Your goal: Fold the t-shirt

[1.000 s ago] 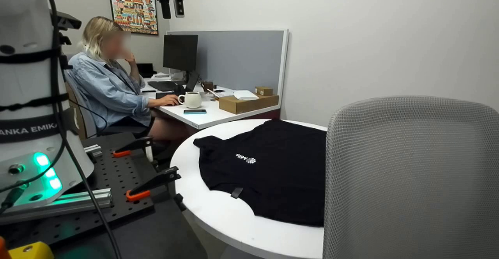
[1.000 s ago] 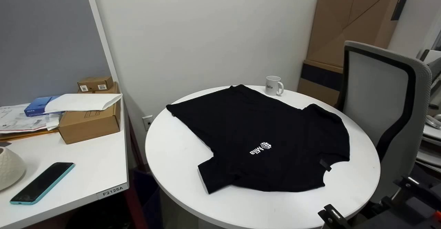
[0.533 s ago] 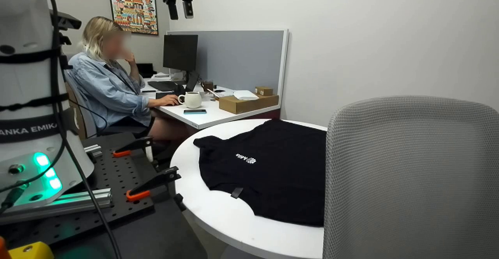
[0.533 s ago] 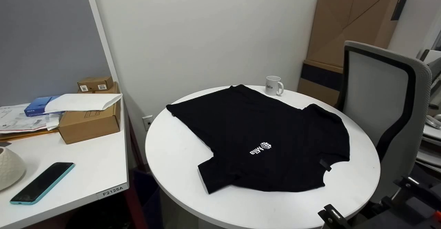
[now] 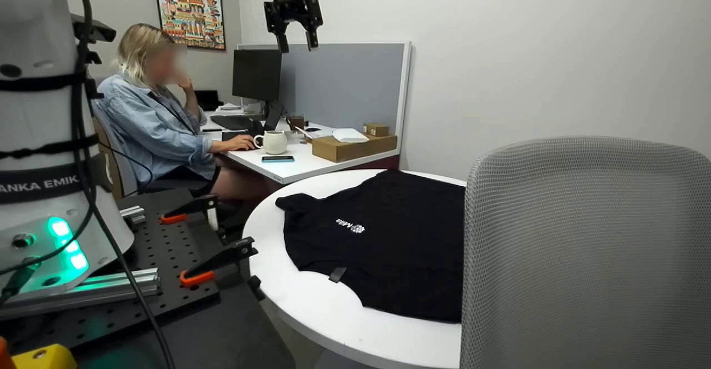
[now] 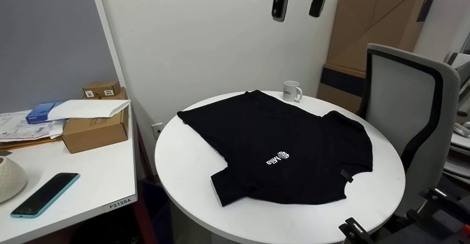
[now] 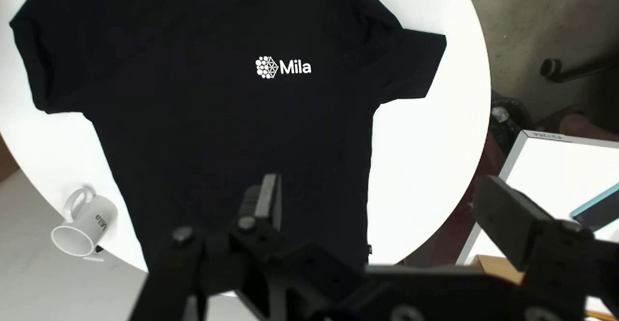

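The black t-shirt [image 6: 279, 133] lies spread flat on the round white table [image 6: 286, 222], its white chest print facing up. One sleeve edge looks turned over in the wrist view, where the t-shirt [image 7: 217, 118] fills much of the picture and its lower hem is behind the gripper parts. A grey chair back covers part of the t-shirt [image 5: 400, 235] in an exterior view. High above the table hangs my gripper [image 5: 298, 48], pointing down with wide-apart fingers and nothing between them. Both fingertips of the gripper [image 6: 297, 16] show well clear of the fabric.
A white mug [image 6: 290, 91] stands at the table's rim beside the t-shirt. The mesh chair [image 6: 407, 86] is drawn up close to the table. A white desk holds a cardboard box [image 5: 354, 148] and a phone [image 5: 278, 159]; a person [image 5: 155, 113] sits there.
My gripper has come further into both exterior views, lower and out over the table, and it appears turned so the gap between its fingers shows. The t-shirt has not moved.
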